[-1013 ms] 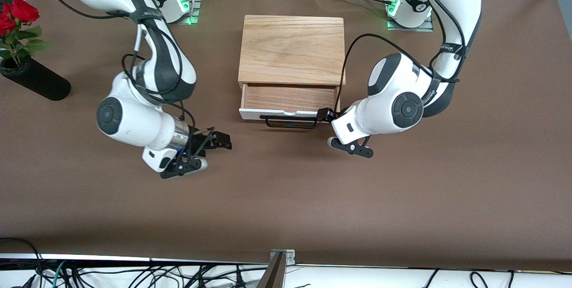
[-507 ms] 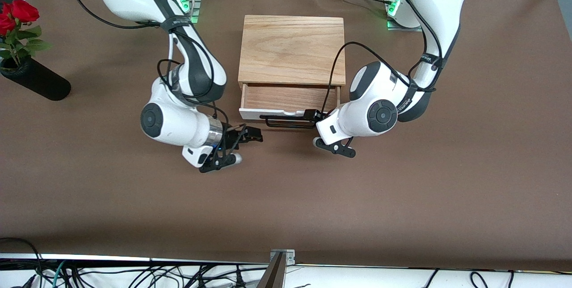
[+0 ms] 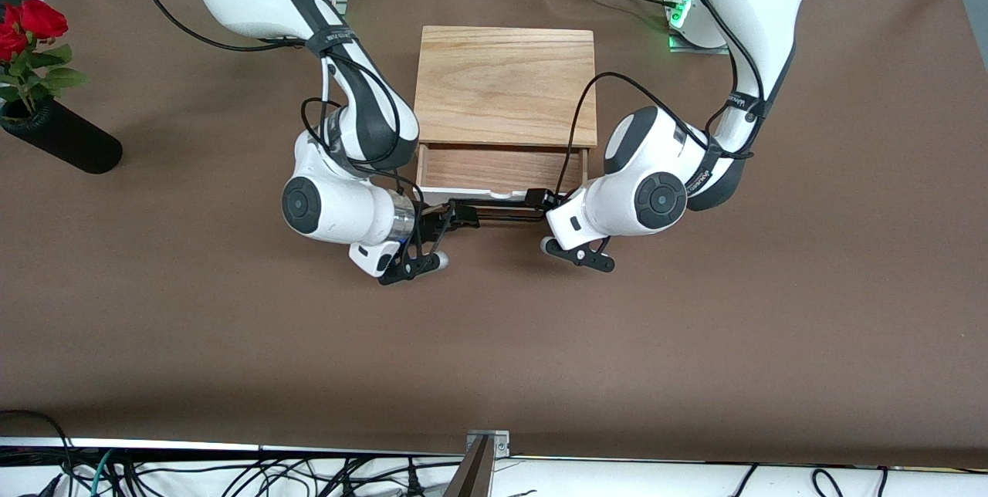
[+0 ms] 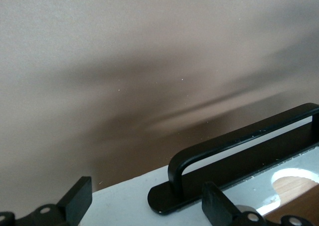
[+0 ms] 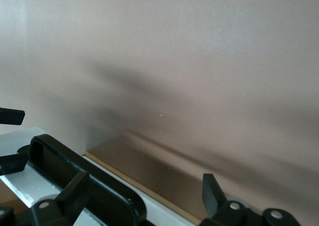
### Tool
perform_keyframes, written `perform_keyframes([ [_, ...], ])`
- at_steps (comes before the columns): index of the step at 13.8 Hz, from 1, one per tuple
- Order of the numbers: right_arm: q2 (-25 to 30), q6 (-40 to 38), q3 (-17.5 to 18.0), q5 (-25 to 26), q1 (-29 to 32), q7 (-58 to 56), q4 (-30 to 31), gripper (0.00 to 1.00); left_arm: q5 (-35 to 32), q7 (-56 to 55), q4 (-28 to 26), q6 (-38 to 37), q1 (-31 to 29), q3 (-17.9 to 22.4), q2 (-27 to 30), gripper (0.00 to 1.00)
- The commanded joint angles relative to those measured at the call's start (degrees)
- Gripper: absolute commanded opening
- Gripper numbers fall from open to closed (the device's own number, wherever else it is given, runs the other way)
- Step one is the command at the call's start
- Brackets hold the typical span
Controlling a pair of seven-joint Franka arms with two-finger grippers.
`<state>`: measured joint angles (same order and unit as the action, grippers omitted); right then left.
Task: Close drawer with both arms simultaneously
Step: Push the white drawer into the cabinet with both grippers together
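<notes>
The drawer (image 3: 502, 169) stands pulled out of the light wooden box (image 3: 505, 84), its wood floor showing. Its white front panel (image 3: 437, 194) and black bar handle (image 3: 502, 213) face the front camera. My right gripper (image 3: 457, 217) is open at the handle's end toward the right arm. My left gripper (image 3: 542, 199) is open at the handle's other end. In the left wrist view my open left gripper (image 4: 145, 206) straddles the panel (image 4: 119, 198) and the handle's foot (image 4: 169, 196). In the right wrist view my open right gripper (image 5: 144, 193) has one finger (image 5: 75, 188) over the handle (image 5: 94, 178).
A black vase with red roses (image 3: 54, 134) lies at the right arm's end of the table. The brown table surface (image 3: 494, 343) stretches nearer to the front camera than the drawer. The left arm's wrist body (image 3: 641, 200) hangs beside the box's corner.
My right arm has swung in from the right arm's end of the table to the handle's end. My left gripper slid a little along the handle, then held. The drawer has not moved.
</notes>
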<state>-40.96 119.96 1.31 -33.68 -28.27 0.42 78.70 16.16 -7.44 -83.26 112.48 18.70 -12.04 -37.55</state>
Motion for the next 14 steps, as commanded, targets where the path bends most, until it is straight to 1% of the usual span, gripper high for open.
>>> perform_keyframes([
  [1, -0.35, -3.32, -0.25, -1.21, -0.47, 1.61, -0.83, 1.00, 1.68, 0.85, 0.82, -3.14, 0.55, 0.18, -0.68, 1.00],
  [4, 0.09, -8.85, -0.34, -1.30, 0.15, 1.95, -0.92, 1.00, 1.68, 0.85, 0.73, -3.49, 0.55, 0.18, -0.68, 1.00],
  [6, 0.18, -10.53, -0.34, -1.30, 0.24, 2.22, -0.92, 1.00, 1.68, 0.77, 0.56, -3.50, 0.38, -0.96, -0.68, 1.00],
  [10, 0.18, -14.22, -0.26, -1.39, 0.15, 2.04, -0.92, 1.00, 1.68, 0.68, -0.06, -3.67, 0.38, -0.97, -0.68, 1.00],
  [14, 0.09, -16.51, -0.25, -1.39, -0.29, 2.13, -0.92, 1.00, 1.68, 0.33, 0.03, -5.95, 0.38, -1.05, -0.59, 1.00],
])
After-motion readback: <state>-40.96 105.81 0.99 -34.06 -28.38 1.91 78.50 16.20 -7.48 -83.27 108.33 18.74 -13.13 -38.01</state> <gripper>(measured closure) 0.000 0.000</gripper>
